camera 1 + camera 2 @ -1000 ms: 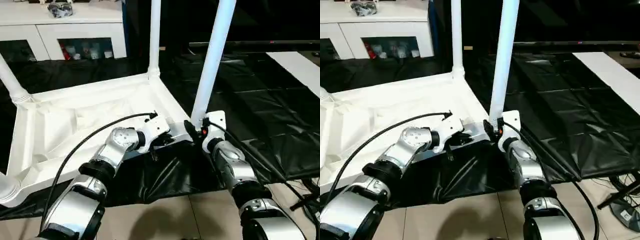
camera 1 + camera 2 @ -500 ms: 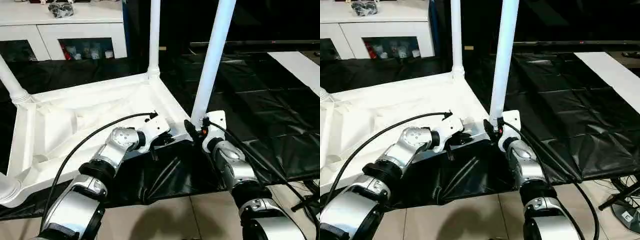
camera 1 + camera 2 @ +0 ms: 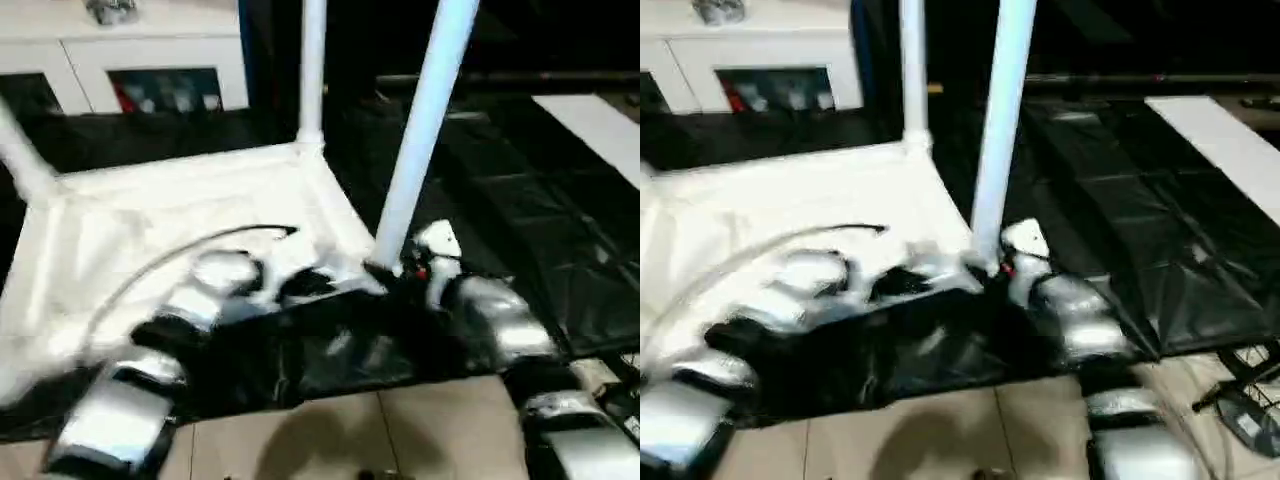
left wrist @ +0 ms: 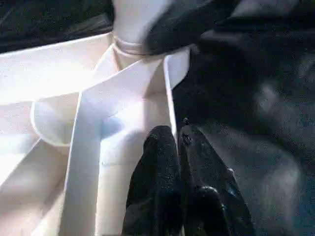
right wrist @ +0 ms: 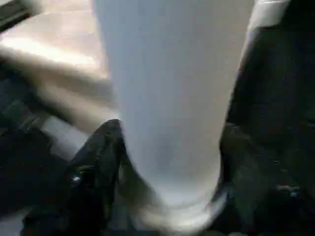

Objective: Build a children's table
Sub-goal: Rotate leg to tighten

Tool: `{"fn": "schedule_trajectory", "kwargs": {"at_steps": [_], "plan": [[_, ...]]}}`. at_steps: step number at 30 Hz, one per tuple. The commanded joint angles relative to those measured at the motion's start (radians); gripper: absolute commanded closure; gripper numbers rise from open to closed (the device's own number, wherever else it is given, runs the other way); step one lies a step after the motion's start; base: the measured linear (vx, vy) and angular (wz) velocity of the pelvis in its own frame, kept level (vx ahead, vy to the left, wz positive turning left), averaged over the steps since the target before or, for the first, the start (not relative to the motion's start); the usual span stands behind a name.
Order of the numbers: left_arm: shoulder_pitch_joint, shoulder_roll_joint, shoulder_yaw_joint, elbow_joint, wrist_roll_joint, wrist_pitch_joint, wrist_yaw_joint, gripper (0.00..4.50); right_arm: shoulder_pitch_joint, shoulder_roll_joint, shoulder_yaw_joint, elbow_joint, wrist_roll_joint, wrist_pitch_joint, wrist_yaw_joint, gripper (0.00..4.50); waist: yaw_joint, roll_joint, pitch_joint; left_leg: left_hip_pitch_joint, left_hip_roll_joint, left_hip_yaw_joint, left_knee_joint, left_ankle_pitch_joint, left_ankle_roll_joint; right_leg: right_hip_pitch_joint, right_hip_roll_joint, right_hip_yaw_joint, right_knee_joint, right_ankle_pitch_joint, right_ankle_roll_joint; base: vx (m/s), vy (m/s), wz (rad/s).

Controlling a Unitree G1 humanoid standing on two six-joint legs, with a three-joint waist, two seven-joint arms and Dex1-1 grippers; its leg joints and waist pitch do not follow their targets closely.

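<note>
The children's table [image 3: 170,205] lies upside down on the black cloth. Its white legs stand up from the corner sockets: one at the near right [image 3: 420,130], one behind it [image 3: 312,70], one at the left [image 3: 22,160]. My left gripper [image 4: 174,142] is shut, its fingertips pressed together at the tabletop's edge wall, close to the near-right socket [image 4: 130,46]. My right gripper [image 5: 167,147] is open around the foot of the near-right leg [image 5: 167,88], one black finger [image 5: 98,162] on each side. From the head, it sits at the table's corner [image 3: 395,272].
The large black-draped table [image 3: 540,200] stretches to the right, with a white strip [image 3: 600,125] on it. A white glass-door cabinet [image 3: 150,70] stands at the back left. Tiled floor [image 3: 330,440] lies below the near edge, with cables [image 3: 1240,400] at the right.
The head views have shifted a little and both forearms are smeared by motion. The table and its legs stand as before.
</note>
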Motion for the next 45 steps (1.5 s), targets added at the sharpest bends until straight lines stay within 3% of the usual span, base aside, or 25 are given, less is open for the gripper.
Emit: {"fn": "schedule_trajectory", "kwargs": {"at_steps": [1,3,8,12,13,16,23,30,32,37,39,40,42,44,45], "plan": [[-0.004,-0.007,-0.026,-0.018,0.021,-0.015,-0.026,4.50,0.005,0.020,0.041,-0.018,0.004,0.017,0.053,1.00,0.008,0.001,-0.056,-0.002,0.034,-0.001,-0.069,-0.263,0.095,0.047,-0.061,0.052,-0.064,-0.322,-0.215,0.000,0.000,0.00],[-0.004,-0.007,-0.026,-0.017,0.021,-0.016,-0.027,4.50,0.005,0.020,0.041,-0.019,0.005,0.018,0.053,0.81,0.016,0.001,-0.063,0.000,0.034,0.002,-0.063,-0.214,0.082,0.049,-0.062,0.057,-0.052,-0.263,-0.231,0.000,0.000,0.00],[-0.003,0.007,-0.031,-0.013,0.018,-0.029,-0.052,4.50,0.022,0.002,0.073,-0.049,0.001,0.007,0.121,0.36,0.034,0.004,-0.067,-0.001,0.035,0.006,-0.058,-0.124,0.109,0.058,-0.058,0.055,-0.029,-0.109,-0.267,0.014,-0.005,0.00],[-0.005,0.020,-0.034,-0.009,0.004,-0.041,-0.084,4.50,0.025,-0.017,0.091,-0.059,-0.007,-0.008,0.205,0.36,0.037,0.002,-0.066,0.001,0.034,0.007,-0.058,-0.152,0.104,0.060,-0.059,0.055,-0.034,-0.147,-0.263,0.000,0.000,0.00],[-0.006,0.021,-0.034,-0.008,0.005,-0.042,-0.086,4.50,0.024,-0.017,0.091,-0.059,-0.009,-0.008,0.208,0.61,0.038,0.001,-0.063,0.002,0.034,0.008,-0.060,-0.171,0.095,0.059,-0.059,0.056,-0.039,-0.190,-0.253,0.000,0.000,0.00],[-0.007,0.022,-0.032,-0.007,0.005,-0.042,-0.086,4.50,0.018,-0.013,0.080,-0.052,0.000,-0.006,0.202,0.74,0.040,0.001,-0.063,0.006,0.034,0.007,-0.061,-0.183,0.078,0.056,-0.059,0.058,-0.044,-0.245,-0.235,0.000,0.000,0.00],[-0.003,0.022,-0.028,-0.004,0.003,-0.041,-0.090,4.50,0.026,-0.002,0.068,-0.066,0.022,0.004,0.189,1.41,0.042,0.001,-0.067,0.005,0.034,0.008,-0.058,-0.142,0.089,0.058,-0.057,0.058,-0.034,-0.170,-0.252,0.000,0.000,0.00],[-0.001,0.021,-0.026,-0.004,0.005,-0.023,-0.058,4.50,0.060,0.023,0.056,-0.089,0.026,0.013,0.152,1.82,0.047,-0.001,-0.066,0.006,0.033,0.009,-0.059,-0.150,0.085,0.058,-0.058,0.058,-0.037,-0.193,-0.242,0.000,0.000,0.00],[-0.002,0.012,-0.023,-0.002,0.013,-0.012,-0.021,4.50,0.067,0.040,0.046,-0.079,0.013,-0.004,0.081,1.83,0.047,0.001,-0.065,0.007,0.034,0.009,-0.060,-0.150,0.080,0.057,-0.058,0.059,-0.037,-0.198,-0.240,0.000,0.000,0.00],[-0.019,-0.102,-0.013,0.024,0.043,0.058,0.206,4.50,0.051,0.155,-0.039,0.015,-0.019,-0.025,-0.306,1.86,0.032,-0.002,-0.054,0.015,0.027,0.003,-0.066,-0.257,0.024,0.043,-0.061,0.060,-0.064,-0.421,-0.175,0.000,0.000,0.00],[-0.025,-0.156,-0.014,0.028,0.048,0.083,0.273,4.50,0.024,0.194,-0.061,0.057,-0.023,-0.030,-0.421,1.86,0.024,0.009,-0.050,0.026,0.025,-0.002,-0.067,-0.315,0.002,0.035,-0.061,0.058,-0.076,-0.511,-0.147,0.000,0.000,0.00],[-0.029,-0.184,-0.017,0.032,0.049,0.093,0.298,4.50,0.003,0.212,-0.072,0.082,-0.025,-0.030,-0.491,1.87,0.019,0.005,-0.049,0.024,0.024,-0.002,-0.069,-0.329,0.002,0.035,-0.057,0.058,-0.077,-0.516,-0.141,0.000,0.000,0.00],[-0.043,-0.239,-0.015,0.046,0.050,0.111,0.361,4.50,-0.048,0.250,-0.105,0.131,-0.008,-0.021,-0.613,1.87,0.017,0.011,-0.053,0.021,0.024,-0.006,-0.072,-0.330,0.005,0.041,-0.058,0.055,-0.079,-0.498,-0.132,0.000,0.000,0.00],[-0.055,-0.268,-0.021,0.058,0.059,0.108,0.403,4.50,-0.082,0.276,-0.114,0.148,0.000,-0.037,-0.647,1.87,0.013,0.006,-0.056,0.021,0.022,-0.001,-0.068,-0.335,0.013,0.037,-0.054,0.058,-0.076,-0.429,-0.158,0.000,0.000,0.00],[-0.057,-0.269,-0.028,0.063,0.068,0.095,0.410,4.50,-0.089,0.277,-0.097,0.145,-0.019,-0.063,-0.644,1.87,0.015,0.009,-0.056,0.021,0.021,0.000,-0.067,-0.333,0.018,0.037,-0.054,0.058,-0.075,-0.418,-0.161,0.000,0.000,0.00]]}}
